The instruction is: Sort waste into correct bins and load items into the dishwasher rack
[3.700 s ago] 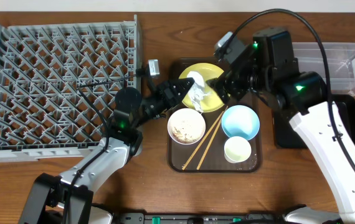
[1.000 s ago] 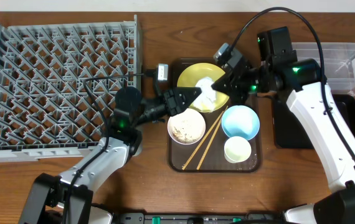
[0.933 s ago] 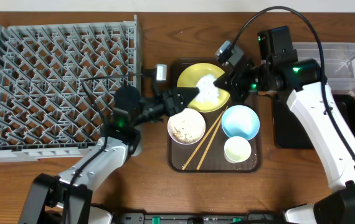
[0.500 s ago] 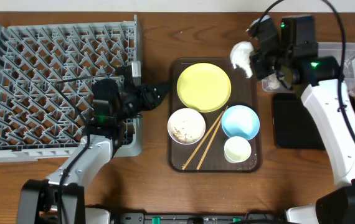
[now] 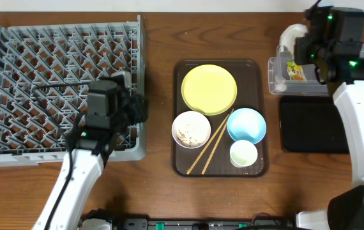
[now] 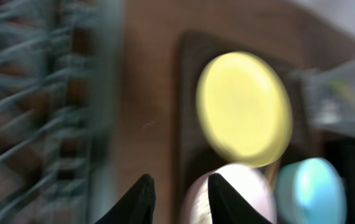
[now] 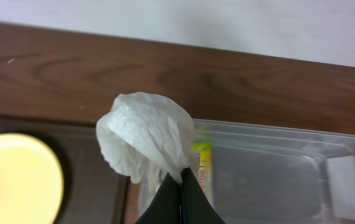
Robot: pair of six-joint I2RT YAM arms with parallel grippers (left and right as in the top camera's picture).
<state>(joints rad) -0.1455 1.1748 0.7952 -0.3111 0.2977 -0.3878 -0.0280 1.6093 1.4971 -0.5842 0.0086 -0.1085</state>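
Beside the dishwasher rack's (image 5: 139, 64) near right corner, the left tool (image 6: 177, 198) is hanging, apparently parted and empty, though that view is blurred. Toward the surface's far right corner, the right tool (image 7: 179, 186) is clenching the napkin (image 7: 145, 140) above the left end of the clear tub (image 7: 277, 180), which is stretching away rightward along the far edge.

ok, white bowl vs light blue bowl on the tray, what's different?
Colour: the white bowl is white, the light blue bowl is pale blue. Contents: the white bowl holds whitish rice-like crumbs, while the light blue bowl looks empty. Place: in the overhead view the white bowl sits left of the chopsticks and the light blue bowl sits right of them. Both are round, upright, similar in size, and stand on the brown tray.
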